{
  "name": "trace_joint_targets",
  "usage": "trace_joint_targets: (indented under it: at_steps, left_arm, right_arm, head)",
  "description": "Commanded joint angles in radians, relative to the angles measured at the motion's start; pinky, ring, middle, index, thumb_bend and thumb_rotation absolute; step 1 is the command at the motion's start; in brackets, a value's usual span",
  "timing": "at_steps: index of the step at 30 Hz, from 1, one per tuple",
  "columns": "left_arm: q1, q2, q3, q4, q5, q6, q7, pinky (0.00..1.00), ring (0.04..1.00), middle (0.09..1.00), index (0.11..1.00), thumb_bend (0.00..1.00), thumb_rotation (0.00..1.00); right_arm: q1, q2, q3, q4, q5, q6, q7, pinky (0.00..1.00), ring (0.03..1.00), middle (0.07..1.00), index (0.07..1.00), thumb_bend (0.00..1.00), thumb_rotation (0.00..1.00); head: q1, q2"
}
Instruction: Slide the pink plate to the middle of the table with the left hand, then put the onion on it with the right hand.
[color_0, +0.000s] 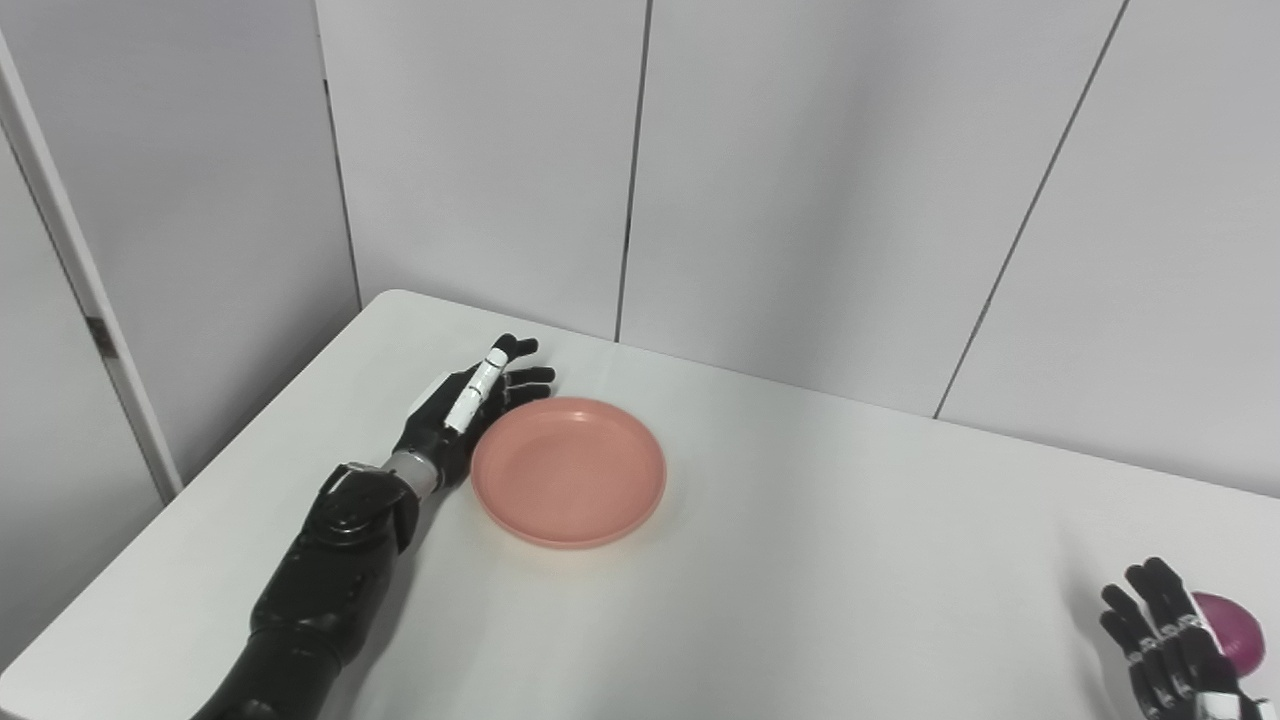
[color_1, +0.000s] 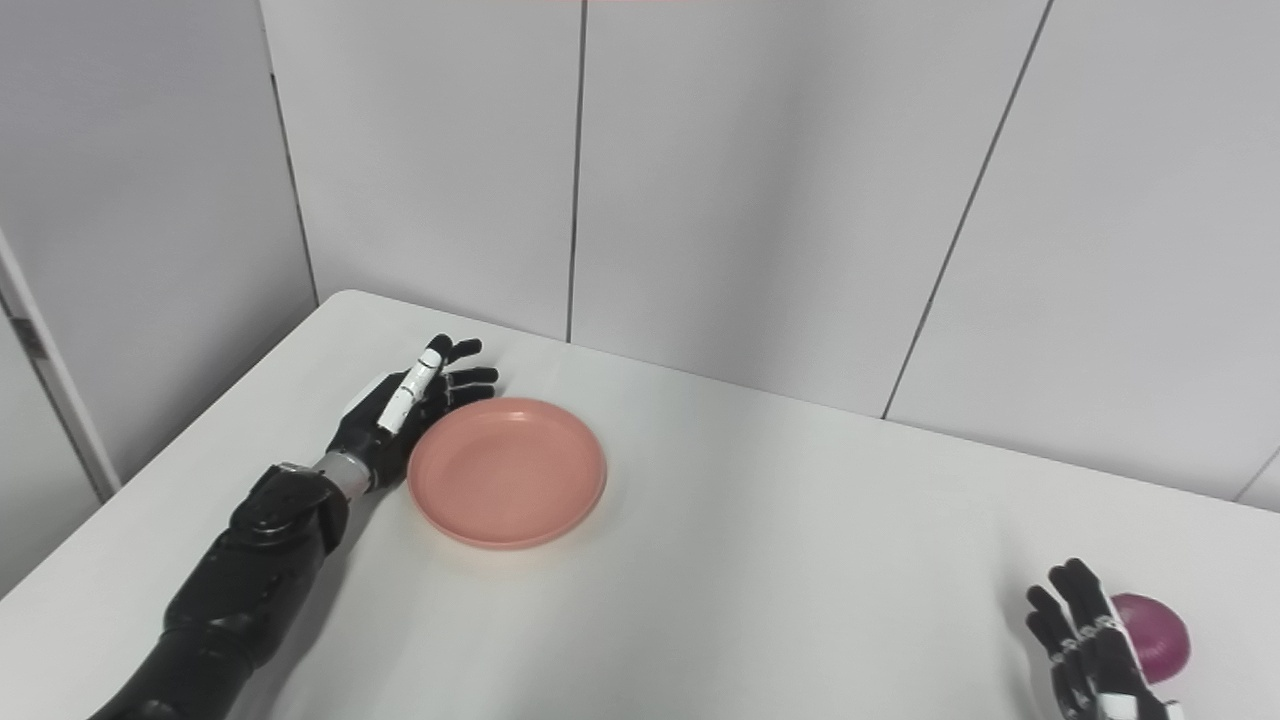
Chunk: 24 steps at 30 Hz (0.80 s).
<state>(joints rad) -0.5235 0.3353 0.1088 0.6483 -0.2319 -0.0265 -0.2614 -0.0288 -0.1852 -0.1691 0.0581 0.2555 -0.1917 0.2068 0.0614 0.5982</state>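
Nearest, low at the right edge: 1 right hand (color_1: 1090, 640), fingers up and spread apart, holding nothing. Just behind it, 1 purple onion (color_1: 1155, 635), sitting on the table (color_1: 800, 560), partly hidden by the fingers; cannot tell if touching.

Farther in, on the left side: 1 left arm reaching up from the bottom, ending in 1 left hand (color_0: 465, 415). Fingers held out nearly straight and a little spread, gripping nothing, lying against the left rim of the plate (color_0: 568, 470). Fingertips curling past the plate's far-left edge.

1 pink plate, round, shallow, bare inside, flat on the table, left of the middle, well apart from the onion.

Farthest back: grey wall panels (color_0: 800, 180) with thin dark seams.

More of the onion seen in the right eye view; cut closer by the edge in the left eye view. A pale post (color_0: 80, 290) far left, plainer in the left eye view.

No writing or labels clear enough to read.
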Motion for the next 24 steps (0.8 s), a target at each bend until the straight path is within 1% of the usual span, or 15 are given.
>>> trace_joint_targets:
  at_steps: [1, 6, 9, 11, 17, 20, 24]
  left_arm:
    - [-0.053, 0.010, -0.008, 0.013, 0.005, 0.007, -0.029, 0.91, 0.794, 0.780, 0.857, 0.77, 0.89]
    - [-0.056, 0.006, -0.023, 0.023, 0.005, 0.000, -0.073, 0.91, 0.797, 0.789, 0.861, 0.77, 0.92]
    - [-0.056, -0.003, -0.032, 0.031, 0.002, -0.004, -0.096, 0.88, 0.789, 0.788, 0.861, 0.78, 0.91]
    - [-0.052, -0.018, -0.035, 0.021, -0.003, -0.007, -0.100, 0.85, 0.770, 0.776, 0.863, 0.76, 0.90]
    - [-0.021, -0.054, -0.038, -0.057, -0.025, 0.039, -0.100, 0.87, 0.781, 0.766, 0.867, 0.75, 0.91]
    - [0.001, -0.066, -0.042, -0.103, -0.031, 0.055, -0.106, 0.86, 0.791, 0.774, 0.880, 0.73, 0.93]
    - [0.037, -0.086, -0.043, -0.172, -0.037, 0.095, -0.093, 0.85, 0.787, 0.772, 0.879, 0.73, 0.94]
  right_arm:
    - [0.046, 0.050, 0.027, 0.033, -0.005, 0.026, -0.015, 0.93, 0.906, 0.935, 0.935, 0.87, 0.91]
    - [0.048, 0.060, 0.037, 0.010, -0.028, 0.041, -0.041, 0.91, 0.902, 0.928, 0.921, 0.87, 0.93]
    - [0.049, 0.062, 0.038, 0.004, -0.035, 0.045, -0.044, 0.92, 0.909, 0.936, 0.928, 0.87, 0.93]
    - [0.050, 0.065, 0.038, -0.001, -0.036, 0.052, -0.047, 0.93, 0.918, 0.941, 0.935, 0.86, 0.93]
    - [0.049, 0.065, 0.043, -0.012, -0.041, 0.059, -0.054, 0.93, 0.920, 0.945, 0.940, 0.86, 0.94]
    - [0.047, 0.067, 0.044, -0.014, -0.043, 0.061, -0.059, 0.93, 0.914, 0.941, 0.937, 0.86, 0.94]
    - [0.043, 0.066, 0.046, -0.010, -0.038, 0.060, -0.058, 0.93, 0.918, 0.942, 0.939, 0.85, 0.94]
  head:
    - [0.000, -0.001]
    - [-0.017, 0.005]
    - [-0.019, 0.007]
    - [-0.019, 0.009]
    - [-0.021, 0.019]
    - [-0.021, 0.020]
    - [-0.020, 0.022]
